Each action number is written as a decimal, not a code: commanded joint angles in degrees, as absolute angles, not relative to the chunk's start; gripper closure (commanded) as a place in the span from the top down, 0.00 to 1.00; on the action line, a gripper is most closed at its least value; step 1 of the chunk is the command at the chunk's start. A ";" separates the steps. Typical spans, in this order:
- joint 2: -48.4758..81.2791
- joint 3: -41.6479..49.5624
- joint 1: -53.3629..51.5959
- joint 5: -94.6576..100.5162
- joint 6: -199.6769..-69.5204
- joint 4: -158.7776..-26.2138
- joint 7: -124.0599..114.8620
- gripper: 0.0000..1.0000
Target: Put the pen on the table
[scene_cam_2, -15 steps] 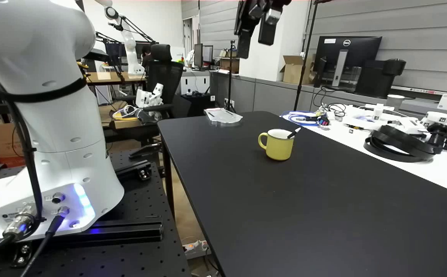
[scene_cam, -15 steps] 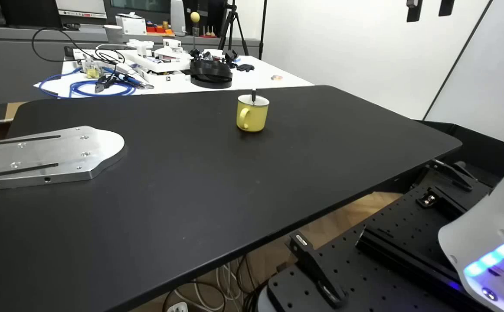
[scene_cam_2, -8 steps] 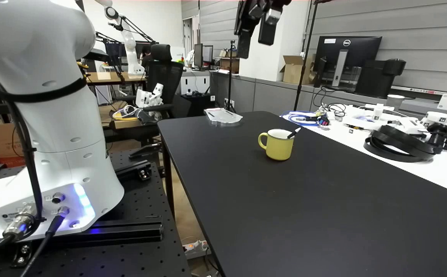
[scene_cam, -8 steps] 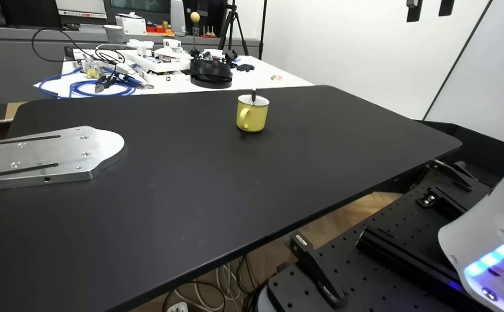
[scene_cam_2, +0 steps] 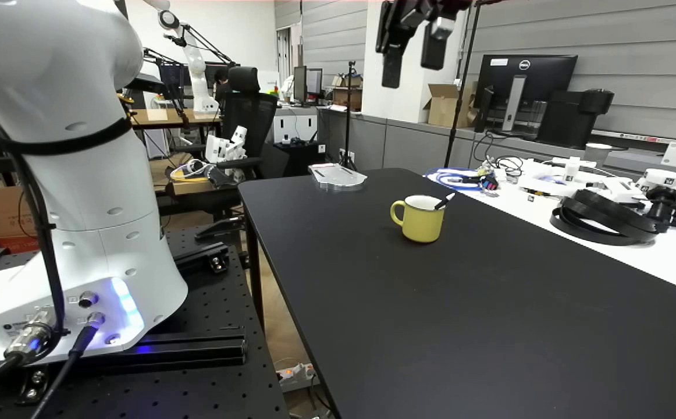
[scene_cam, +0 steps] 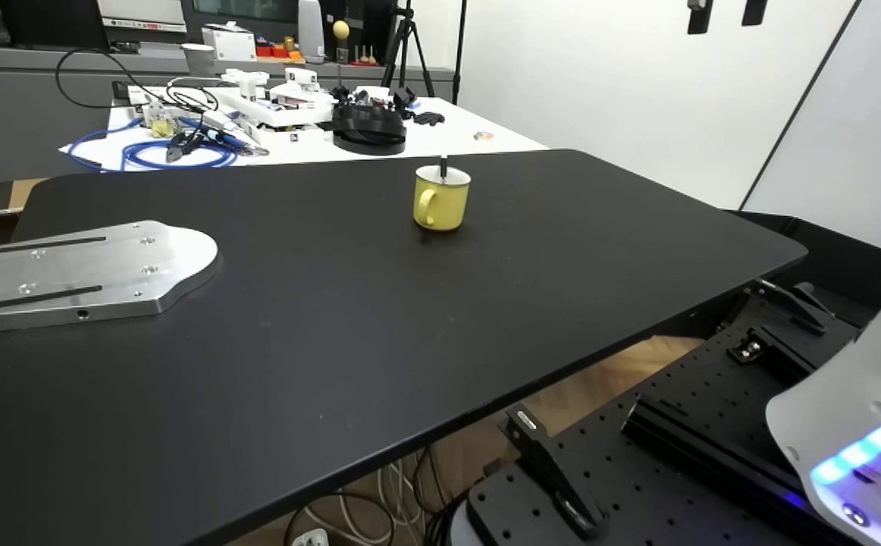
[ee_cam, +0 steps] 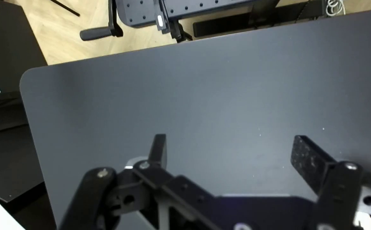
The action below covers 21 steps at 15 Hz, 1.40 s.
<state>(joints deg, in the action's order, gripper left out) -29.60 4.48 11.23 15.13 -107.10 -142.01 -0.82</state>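
Note:
The pen (scene_cam: 443, 167) is a thin black stick with a white end. It leans inside the yellow cup (scene_cam: 440, 201), its upper part sticking out above the rim and its lower part hidden. In an exterior view the pen (scene_cam_2: 444, 201) tilts over the rim of the cup (scene_cam_2: 422, 221). The cup stands upright on the black table (scene_cam: 319, 341). My gripper (scene_cam_2: 412, 70) is open and empty, high above the table; its fingertips also show at the top of an exterior view (scene_cam: 725, 17). In the wrist view the open gripper (ee_cam: 230, 143) has only bare tabletop (ee_cam: 188, 89) between its fingers; the pen does not show there.
A silver metal plate (scene_cam: 92, 265) lies at one end of the table, also in an exterior view (scene_cam_2: 337, 176). A white-topped table (scene_cam: 486, 136) with cables, white parts and a black ring-shaped item (scene_cam: 368, 127) adjoins the far edge. The robot's base (scene_cam_2: 82, 279) stands beside the near edge.
My gripper has shifted a little, leftward in an exterior view and rightward in an exterior view, staying high and open. The pen, cup and plate have not moved.

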 commanded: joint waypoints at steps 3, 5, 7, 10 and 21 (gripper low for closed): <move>-9.55 6.51 9.97 12.09 -110.26 -124.14 -0.78 1.00; -2.91 6.86 9.88 9.69 -109.83 -117.72 -0.90 1.00; 3.66 6.99 9.77 5.96 -108.92 -111.34 -1.43 1.00; 12.68 6.94 10.19 -2.05 -106.13 -102.02 -3.09 1.00; 37.49 5.82 5.15 -12.56 -83.54 -69.11 -34.08 1.00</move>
